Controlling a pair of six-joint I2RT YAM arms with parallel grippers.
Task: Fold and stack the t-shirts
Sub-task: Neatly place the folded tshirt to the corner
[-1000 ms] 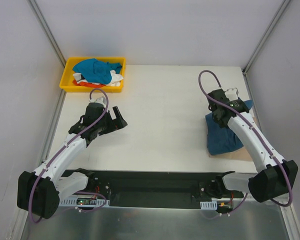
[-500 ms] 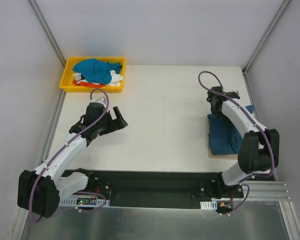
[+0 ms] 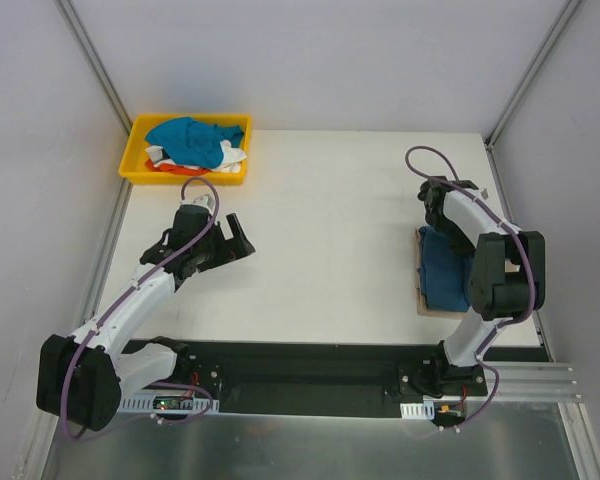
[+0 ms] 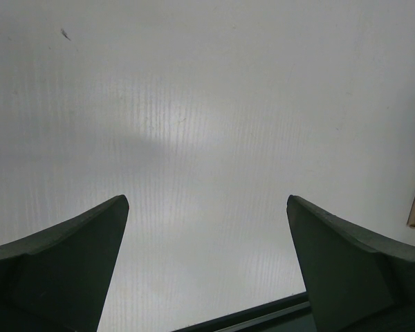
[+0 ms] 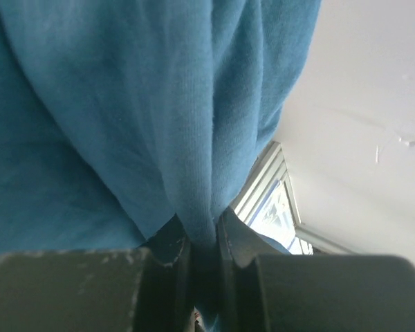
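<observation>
A dark teal-blue t-shirt [image 3: 442, 272] lies folded at the right of the table on a tan-beige t-shirt [image 3: 421, 302], of which only a thin edge shows. My right gripper [image 3: 435, 212] is at the teal shirt's far edge, shut on a pinched fold of it [image 5: 194, 138]; its jaws [image 5: 202, 232] clamp the cloth. My left gripper [image 3: 232, 240] is open and empty over bare table at the left; the left wrist view shows its fingers spread [image 4: 204, 207]. Bright blue [image 3: 190, 140], white [image 3: 234, 160] and orange-red [image 3: 165, 168] shirts lie heaped in the tray.
The yellow plastic tray [image 3: 138, 165] stands at the far left corner. Grey walls and metal posts close in the table on three sides. The right arm's elbow [image 3: 502, 270] is folded over the shirt stack. A black rail [image 3: 300, 365] runs along the near edge.
The right arm has folded up, its elbow swinging from the near right corner to over the stack. The teal shirt has drawn into a narrower, more compact shape. The left arm has barely moved.
</observation>
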